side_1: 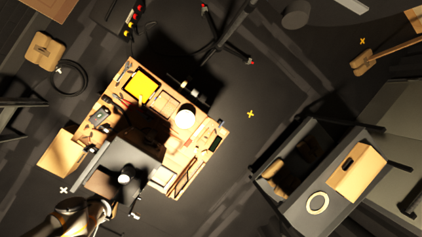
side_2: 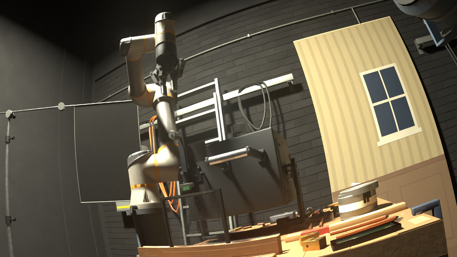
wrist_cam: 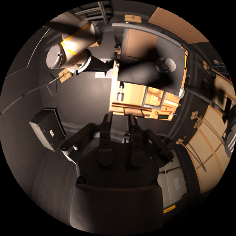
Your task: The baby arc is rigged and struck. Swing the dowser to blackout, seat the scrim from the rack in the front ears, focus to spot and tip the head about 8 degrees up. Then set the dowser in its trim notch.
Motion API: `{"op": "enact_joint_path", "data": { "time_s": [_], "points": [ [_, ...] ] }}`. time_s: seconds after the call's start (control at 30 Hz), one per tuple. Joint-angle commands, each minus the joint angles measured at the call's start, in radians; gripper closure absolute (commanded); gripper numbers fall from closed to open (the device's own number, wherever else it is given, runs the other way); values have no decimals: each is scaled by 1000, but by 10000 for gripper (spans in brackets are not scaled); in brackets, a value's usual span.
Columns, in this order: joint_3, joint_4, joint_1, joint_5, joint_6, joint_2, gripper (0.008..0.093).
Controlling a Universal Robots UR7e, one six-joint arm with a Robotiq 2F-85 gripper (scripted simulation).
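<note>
The lamp head (side_2: pixel 249 166) is a dark box on a yoke at the near end of the bench, its nose tilted. A grey handle bar (side_2: pixel 233 155) runs across its side. A mesh scrim (side_2: pixel 195 217) stands upright in a wooden rack in front of it. My gripper (side_2: pixel 166 83) hangs high above the lamp, pointing down, close to the arm's own upper links. Its fingers are partly drawn in and hold nothing. The wrist camera looks down past the gripper (wrist_cam: pixel 120 119) onto the lamp's top (wrist_cam: pixel 149 62) and the lit bench. I cannot make out the dowser lever.
A round tin (side_2: pixel 358 199) sits on the bench's right end among pencils, a tray and small blocks. A yellow panel (side_1: pixel 141 85) lies on the far bench end. A striped set wall (side_2: pixel 367 105) rises behind. A light stand (side_1: pixel 226 36) and a cart (side_1: pixel 321 173) stand on the floor.
</note>
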Motion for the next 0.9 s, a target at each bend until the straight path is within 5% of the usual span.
{"op": "enact_joint_path", "data": {
  "time_s": [0.0,0.43,0.6,0.87],
  "points": [
    [0,0,0,0,0,0,634],
    [-25,-17,-1,0,-1,41,634],
    [-111,-61,-5,0,-4,173,634],
    [-336,-93,-9,0,-9,429,634]
  ]
}}
